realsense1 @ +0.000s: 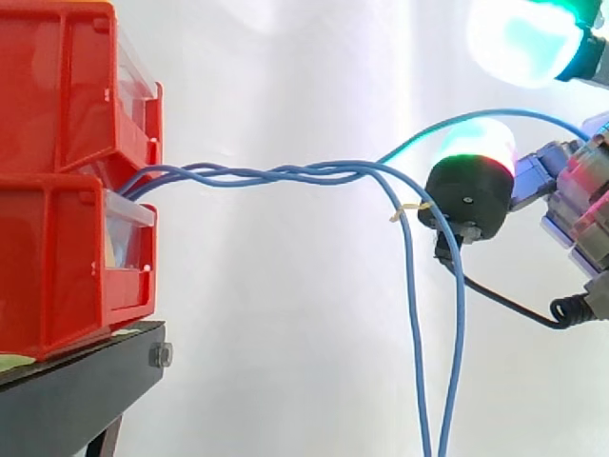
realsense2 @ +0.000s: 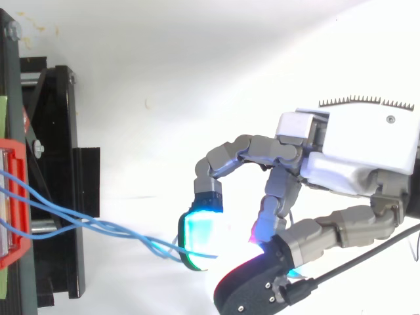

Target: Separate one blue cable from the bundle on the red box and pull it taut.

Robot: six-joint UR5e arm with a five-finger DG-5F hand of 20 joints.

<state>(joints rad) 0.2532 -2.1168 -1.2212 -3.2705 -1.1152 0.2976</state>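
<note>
Two stacked bins stand at the left on a black metal stand point(realsense1: 67, 400): the upper red plastic bin point(realsense1: 57, 95) and the lower red plastic bin point(realsense1: 57, 267). A bundle of thin blue flexible cables point(realsense1: 276, 173) comes out from the gap between them and runs level to the right, loosely twisted. Count: at least three strands. Two drop away from the end of the twist and hang straight down, one of them carrying a small yellowish tag point(realsense1: 411, 209). The third is the lifted blue cable point(realsense1: 419, 135), which leaves the bundle and climbs in a shallow arc toward the hand point(realsense2: 364, 151). The twist hides whether there are more strands. The fingers are curled inward, and the lifted cable passes in between the glowing pads point(realsense2: 200, 239), where it appears to be pinched, though the contact itself is masked by the glow. The cable judges as light, limp and smooth-jacketed. It will follow the hand without resistance, but it may slide through a loose pinch and drag its twisted neighbours along. The best hold is just beyond the twist, where the strand runs alone. The arc indicates remaining slack, so it is not yet taut.
</note>
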